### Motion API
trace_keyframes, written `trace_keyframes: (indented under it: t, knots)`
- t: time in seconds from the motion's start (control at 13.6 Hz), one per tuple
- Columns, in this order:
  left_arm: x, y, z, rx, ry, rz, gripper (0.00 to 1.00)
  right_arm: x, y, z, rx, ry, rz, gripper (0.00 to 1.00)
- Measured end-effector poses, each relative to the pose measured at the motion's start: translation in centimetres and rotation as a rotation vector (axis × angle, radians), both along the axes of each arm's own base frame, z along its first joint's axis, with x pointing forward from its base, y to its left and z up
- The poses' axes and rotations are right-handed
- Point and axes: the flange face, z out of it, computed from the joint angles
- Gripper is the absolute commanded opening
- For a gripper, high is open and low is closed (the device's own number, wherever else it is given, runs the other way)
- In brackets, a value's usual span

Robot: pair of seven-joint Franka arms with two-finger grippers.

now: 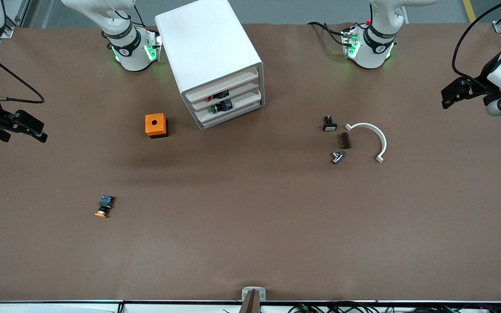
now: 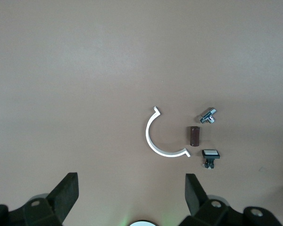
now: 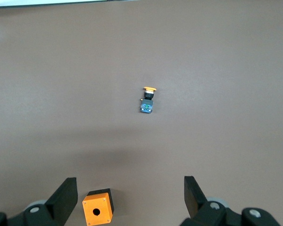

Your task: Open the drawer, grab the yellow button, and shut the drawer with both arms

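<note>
The button (image 1: 104,206) lies on its side on the bare table, orange cap and black-and-blue body, also plain in the right wrist view (image 3: 147,100). It is nearer the front camera than the orange box (image 1: 156,125). The drawer (image 1: 223,86), topmost in the white cabinet (image 1: 207,48), sits flush with the ones below it. My right gripper (image 1: 35,129) hangs open and empty over the right arm's end of the table; its own view (image 3: 131,197) has the orange box (image 3: 98,207) between its fingers, far below. My left gripper (image 1: 448,96) hangs open and empty over the left arm's end (image 2: 131,197).
Toward the left arm's end lie a white curved piece (image 1: 381,135), a brown block (image 1: 345,140), a metal fitting (image 1: 337,157) and a small black button with a white face (image 1: 329,124). Small parts show in the lower drawers (image 1: 221,102).
</note>
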Motion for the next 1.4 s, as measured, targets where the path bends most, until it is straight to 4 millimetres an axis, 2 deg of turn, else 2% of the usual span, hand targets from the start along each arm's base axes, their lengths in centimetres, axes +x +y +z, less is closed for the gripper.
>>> trace_keyframes:
  t: [0.37,1.4]
  knots:
    - [-0.31,-0.82,0.36,0.002,-0.009,-0.014,0.99,0.0,0.02,0.0,0.0,0.0,0.0,1.0]
    - [-0.46,-0.69,0.62,0.003,-0.014,-0.013,0.99,0.0,0.02,0.0,0.0,0.0,0.0,1.0]
